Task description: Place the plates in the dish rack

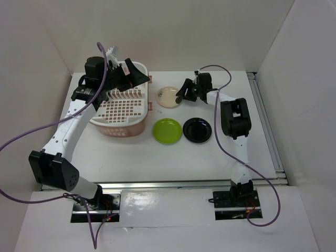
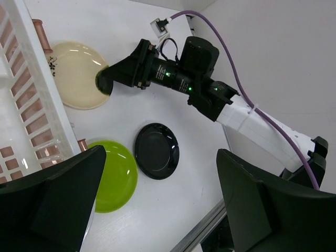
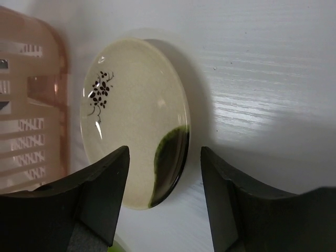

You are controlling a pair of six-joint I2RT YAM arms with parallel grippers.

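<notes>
Field note: you are working the cream plate (image 3: 131,121), which is lying flat on the bench (image 1: 157,157) just beside the right end of the dish rack (image 1: 121,127). Your right tool (image 3: 164,157) is straddling the plate's rim on the side away from the rack. Its jaws are standing partway open, one finger over the plate's face and the other outside the edge, with bare bench showing in the gap. It is holding nothing yet. That approach is making sense to me: the rack is blocking the opposite side, and a flat plate is offering only its rim to pinch. The green plate (image 1: 167,130) and the black plate (image 1: 197,129) are lying side by side nearer the arm bases, apart from the cream one, so they are not crowding the pick. Only these three plates are showing. Your left tool (image 2: 161,157) is hovering wide open and empty over the rack's far end, likely parked clear of the tines. The glazed rim is looking slippery, so seat it deep between the pads.
</notes>
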